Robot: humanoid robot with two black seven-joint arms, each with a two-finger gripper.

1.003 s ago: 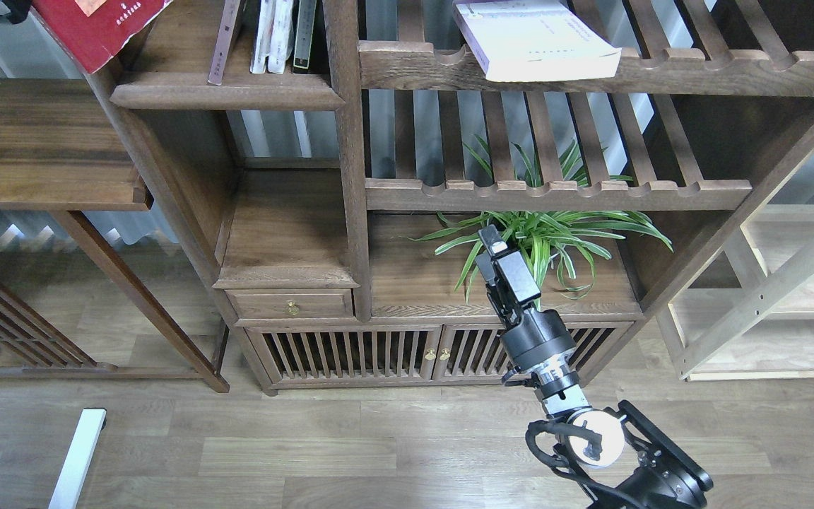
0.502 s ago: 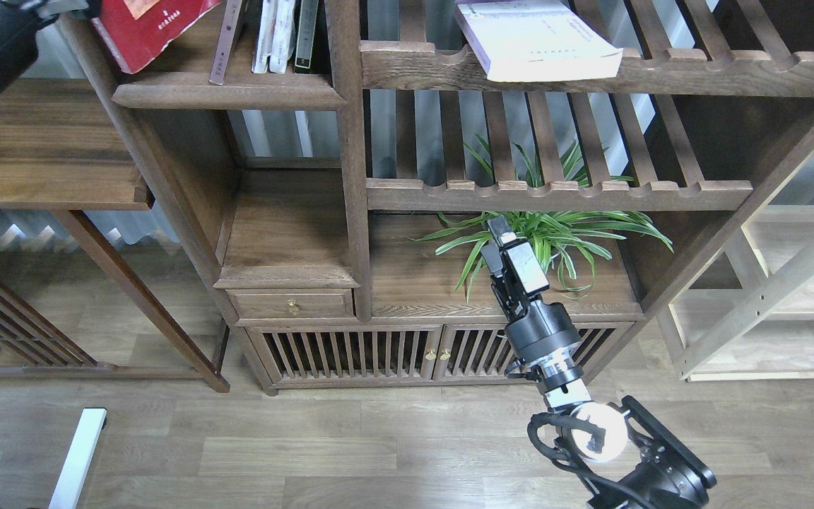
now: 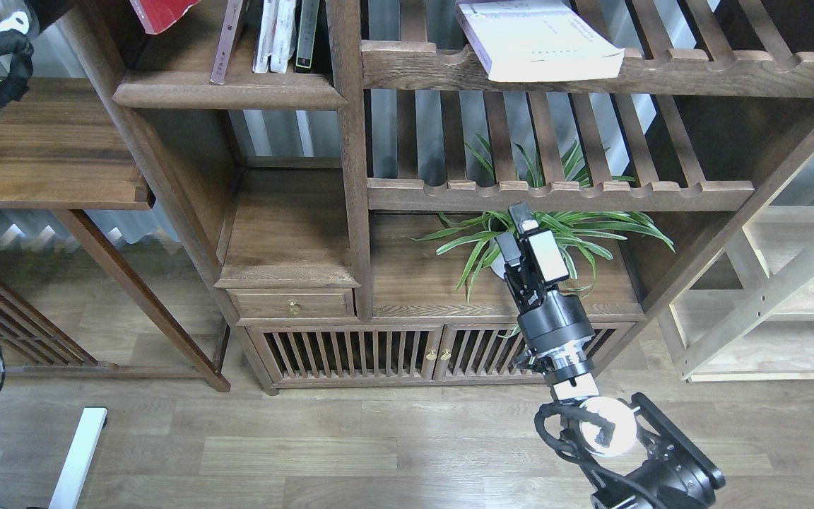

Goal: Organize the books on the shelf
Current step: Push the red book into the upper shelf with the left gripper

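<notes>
Placing: ease the red book [image 3: 160, 8] upright onto the shelf [image 3: 227, 90], beside the thin upright books [image 3: 276, 35].
Left arm: only cabled links at far left show; its fingers are out of view.
Pale book [image 3: 538, 39]: lies flat on the slatted shelf [image 3: 591, 71], upper right.
Right gripper [image 3: 516, 230]: raised before the plant [image 3: 555, 237], wrist upright; its fingers are parted.
</notes>
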